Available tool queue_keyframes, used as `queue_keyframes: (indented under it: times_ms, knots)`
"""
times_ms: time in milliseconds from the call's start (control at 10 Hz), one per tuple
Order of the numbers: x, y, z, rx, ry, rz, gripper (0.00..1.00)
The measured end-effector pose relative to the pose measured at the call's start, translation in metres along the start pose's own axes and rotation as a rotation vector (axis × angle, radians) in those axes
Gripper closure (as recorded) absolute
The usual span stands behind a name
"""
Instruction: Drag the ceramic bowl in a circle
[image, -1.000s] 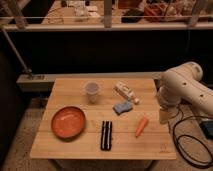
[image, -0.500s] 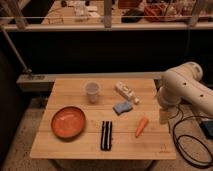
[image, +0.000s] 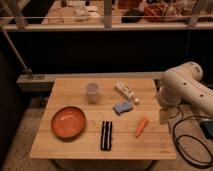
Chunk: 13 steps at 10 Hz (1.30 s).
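Hovering just off the table's right edge, your gripper (image: 164, 116) hangs below the white arm (image: 181, 90), fingers apart and holding nothing.
Nearest it on the light wooden table (image: 150, 150) you have a small orange carrot-shaped piece (image: 142, 126), then a blue sponge-like pad (image: 122, 107) and a white tube-shaped packet (image: 126, 92) toward the far edge. A translucent whitish cup (image: 92, 91) stands upright near the far edge, and a black-and-white striped strip (image: 106, 135) lies by the near edge. The wide orange-red ceramic bowl (image: 68, 122) sits well apart, close to the left edge.
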Motion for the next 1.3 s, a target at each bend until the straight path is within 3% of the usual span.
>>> queue_keyframes:
  times_ms: [400,800,1100,1300]
  knots:
    - [-0.005,0.001,-0.002,0.008,0.004,-0.015,0.20]
    - [-0.060,0.000,-0.014,0.041,0.014,-0.116,0.20]
    - [-0.072,0.000,-0.018,0.057,0.026,-0.171,0.20]
    - [-0.096,0.000,-0.021,0.071,0.035,-0.231,0.20]
